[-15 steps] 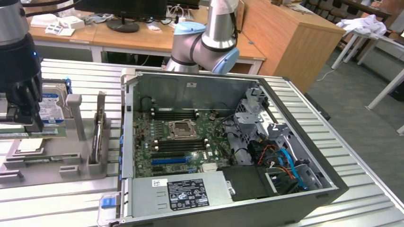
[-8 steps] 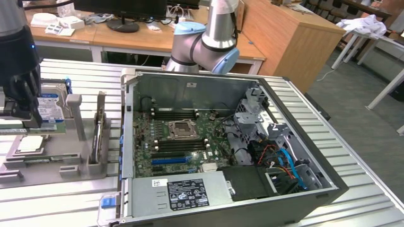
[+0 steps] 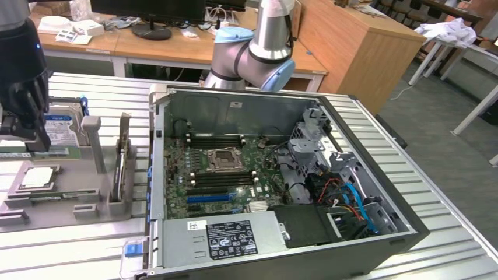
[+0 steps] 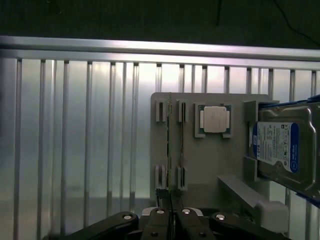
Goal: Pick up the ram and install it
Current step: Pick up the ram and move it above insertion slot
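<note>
We count one gripper (image 4: pixel 170 209). In the wrist view its two fingers are pressed together, closed on the ram. We see one ram (image 4: pixel 169 145), edge-on, held above one grey fixture plate (image 4: pixel 200 170) and clear of the four slotted brackets (image 4: pixel 160 111). The gripper carries the ram. A second thin dark line runs in one pair of brackets, and we cannot tell whether it is another stick. Beside those brackets lies one square CPU chip (image 4: pixel 215 119), and beyond it one hard drive (image 4: pixel 280 147) with a blue label stands on edge. The plate rests on one slatted metal table (image 4: pixel 75 150).

In the exterior view the fixture sits in the lower part of the exterior view's left, with the ram (image 3: pixel 122 163) held in the gripper above it. One open computer case (image 3: pixel 404 230) stands in the centre and towards the exterior view's right. Inside it we count one motherboard (image 3: pixel 233 184), one bare socket (image 3: pixel 225 158) at its middle and one power supply (image 3: pixel 230 238) at the lower centre. One robot arm (image 3: pixel 260 49) rises at the upper centre, behind the case
</note>
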Action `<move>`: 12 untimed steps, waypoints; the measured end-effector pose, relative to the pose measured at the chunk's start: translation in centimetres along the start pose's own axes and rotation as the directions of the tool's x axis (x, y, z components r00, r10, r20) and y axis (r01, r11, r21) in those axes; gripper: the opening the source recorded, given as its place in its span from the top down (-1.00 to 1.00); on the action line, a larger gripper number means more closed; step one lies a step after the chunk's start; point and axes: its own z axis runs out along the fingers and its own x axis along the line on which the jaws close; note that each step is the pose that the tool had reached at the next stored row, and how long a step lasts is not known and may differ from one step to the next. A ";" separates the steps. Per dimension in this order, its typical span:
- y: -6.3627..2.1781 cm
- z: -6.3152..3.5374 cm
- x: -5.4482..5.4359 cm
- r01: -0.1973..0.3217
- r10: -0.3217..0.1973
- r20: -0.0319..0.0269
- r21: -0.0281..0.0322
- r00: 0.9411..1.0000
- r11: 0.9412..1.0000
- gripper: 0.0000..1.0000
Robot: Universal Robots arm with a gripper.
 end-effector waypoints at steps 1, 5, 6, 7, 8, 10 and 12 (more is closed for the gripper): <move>-0.01 -0.12 0.0 0.000 0.000 0.000 0.000 1.000 1.000 0.77; -0.06 -0.58 0.0 0.000 0.000 0.000 0.000 1.000 1.000 0.77; -0.07 -0.69 0.0 0.000 0.000 0.000 0.000 1.000 1.000 0.77; -0.08 -0.79 0.0 -0.001 0.001 0.000 0.000 1.000 1.000 0.77; -0.09 -0.90 0.0 -0.001 0.001 0.000 0.000 1.000 1.000 0.77; -0.12 -1.12 0.0 -0.001 0.001 0.000 0.000 1.000 1.000 0.77; -0.15 -1.37 0.0 -0.001 0.001 0.000 0.000 1.000 1.000 0.77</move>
